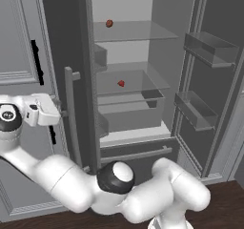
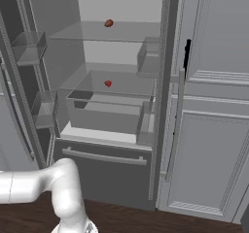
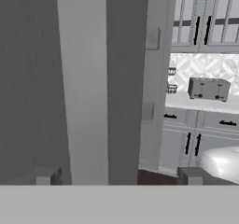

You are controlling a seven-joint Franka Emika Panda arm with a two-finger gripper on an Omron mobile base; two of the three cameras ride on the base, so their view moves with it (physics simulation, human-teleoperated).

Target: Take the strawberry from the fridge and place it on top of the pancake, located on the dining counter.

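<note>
The fridge (image 1: 86,56) has a matt dark grey shell, smooth like painted metal, with light grey satin bar handles (image 1: 71,118). Inside, the walls look pale matt plastic, and the 2 shelves (image 1: 133,32) are clear glass with faint bright edges; the door bins (image 1: 209,49) are the same see-through stuff (glass or clear plastic, hard to tell). The strawberry (image 1: 121,83) is flat bright red without shine, the darker lump (image 1: 109,23) dull brownish-red. The arm (image 1: 66,182) is glossy white plastic with dark shiny joints. The floor (image 2: 146,220) looks like dark polished wood. The panelled cabinets (image 2: 219,106) are smooth matt light grey.
</note>
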